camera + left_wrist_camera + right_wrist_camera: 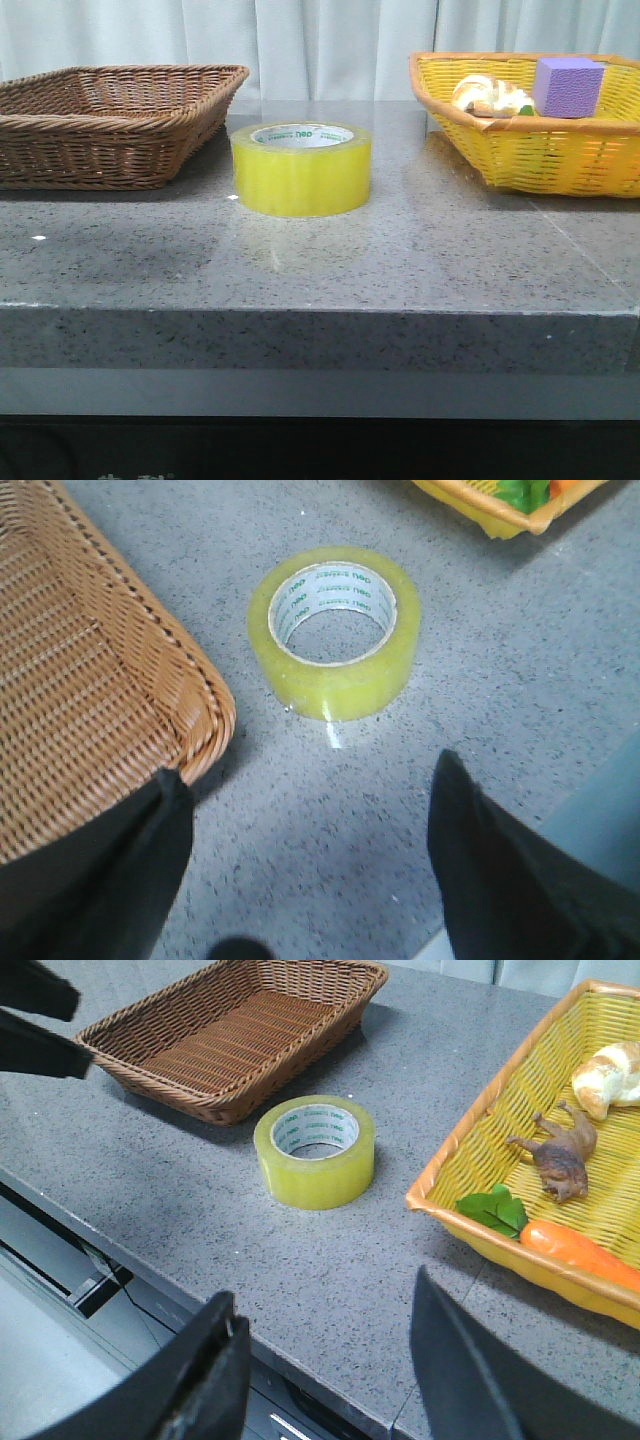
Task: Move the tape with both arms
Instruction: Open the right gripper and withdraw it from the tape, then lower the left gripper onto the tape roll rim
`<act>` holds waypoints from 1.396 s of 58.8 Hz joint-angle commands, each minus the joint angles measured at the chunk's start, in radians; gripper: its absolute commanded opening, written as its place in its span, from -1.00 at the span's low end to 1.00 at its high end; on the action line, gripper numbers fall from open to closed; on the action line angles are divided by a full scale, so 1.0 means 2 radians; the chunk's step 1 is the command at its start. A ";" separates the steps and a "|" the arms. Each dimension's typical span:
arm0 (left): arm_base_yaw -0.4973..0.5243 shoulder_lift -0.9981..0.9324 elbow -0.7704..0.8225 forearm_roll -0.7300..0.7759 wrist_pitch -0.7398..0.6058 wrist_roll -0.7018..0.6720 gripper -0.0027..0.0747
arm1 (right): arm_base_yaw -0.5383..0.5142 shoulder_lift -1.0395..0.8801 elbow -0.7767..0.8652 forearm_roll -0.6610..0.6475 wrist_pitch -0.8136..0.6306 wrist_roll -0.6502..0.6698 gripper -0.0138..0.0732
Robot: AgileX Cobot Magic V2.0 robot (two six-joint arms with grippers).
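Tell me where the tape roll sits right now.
In the front view the tape lies flat on the grey table, near the middle, between the brown basket on the left and the yellow basket on the right.

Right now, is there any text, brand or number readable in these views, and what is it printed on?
Green print repeated round the white inner core of the tape: looks like a short brand word, perhaps "deli", but too small and blurred to read with certainty.
Faint pale marks on the dark panel below the table edge, front view: illegible.
Nothing else carries text.
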 commanded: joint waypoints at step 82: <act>-0.023 0.328 -0.322 -0.034 0.086 0.149 0.34 | 0.000 0.002 -0.012 0.003 -0.034 -0.001 0.22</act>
